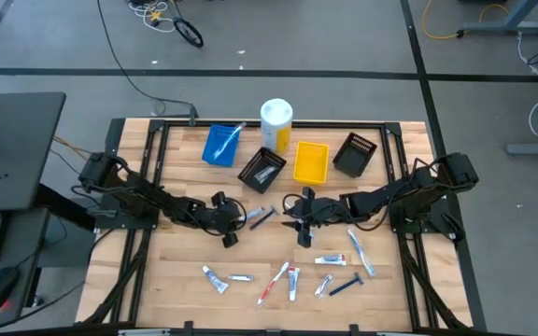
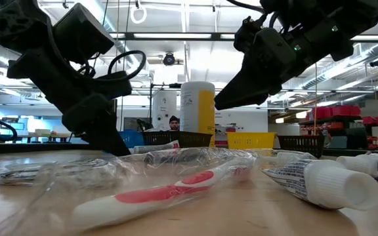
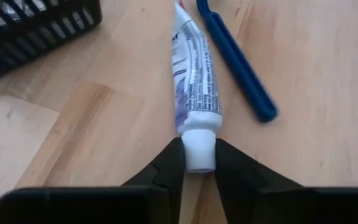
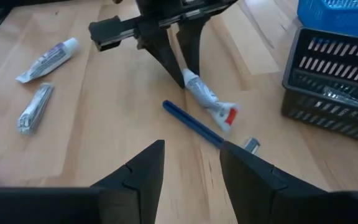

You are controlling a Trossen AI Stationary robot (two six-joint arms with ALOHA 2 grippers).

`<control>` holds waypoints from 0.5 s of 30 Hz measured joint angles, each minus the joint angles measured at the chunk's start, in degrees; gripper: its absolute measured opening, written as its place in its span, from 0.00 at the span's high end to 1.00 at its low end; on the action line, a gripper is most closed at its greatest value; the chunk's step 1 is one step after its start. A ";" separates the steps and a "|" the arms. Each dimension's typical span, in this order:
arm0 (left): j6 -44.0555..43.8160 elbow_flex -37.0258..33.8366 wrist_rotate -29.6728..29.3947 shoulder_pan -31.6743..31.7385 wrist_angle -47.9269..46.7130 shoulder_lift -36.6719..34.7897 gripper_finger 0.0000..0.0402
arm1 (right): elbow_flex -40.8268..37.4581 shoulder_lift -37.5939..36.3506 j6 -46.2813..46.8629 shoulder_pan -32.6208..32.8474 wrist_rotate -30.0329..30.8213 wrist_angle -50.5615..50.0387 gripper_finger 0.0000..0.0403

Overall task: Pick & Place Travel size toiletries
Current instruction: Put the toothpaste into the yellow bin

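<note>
- Left gripper (image 3: 199, 163) is down at mid-bench w/ its two fingers pinched on the white cap of a small toothpaste tube (image 3: 193, 87); tube looks flat on the wood, not lifted yet. Right wrist view shows the same: fingers either side of the cap end.
- A blue razor (image 3: 236, 59) lies just beside that tube, untouched.
- Right gripper (image 4: 191, 165) hovers near the same spot, fingers apart, nothing in them.
- Already binned, as far as I can see: a pale toothbrush in the blue bin (image 1: 220, 145), a few items in the black bin (image 1: 261, 169) by it. Yellow bin (image 1: 310, 161) looks bare; far black bin (image 1: 355, 153) – can't tell.
- Still loose on the bench (image 1: 176, 280): front scatter of tubes, e.g. one at front left (image 1: 214, 278), a red toothbrush (image 1: 273, 283), a second razor (image 1: 346, 284), a pale toothbrush (image 1: 360, 252) on the right.
- My read: early-to-mid job. Most pieces still out; this tube needs a lift and a carry to a bin.
</note>
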 joint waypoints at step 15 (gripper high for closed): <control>16.33 2.75 -0.78 0.60 14.77 0.00 0.83 | 0.01 0.00 3.59 -3.45 -3.08 2.02 0.59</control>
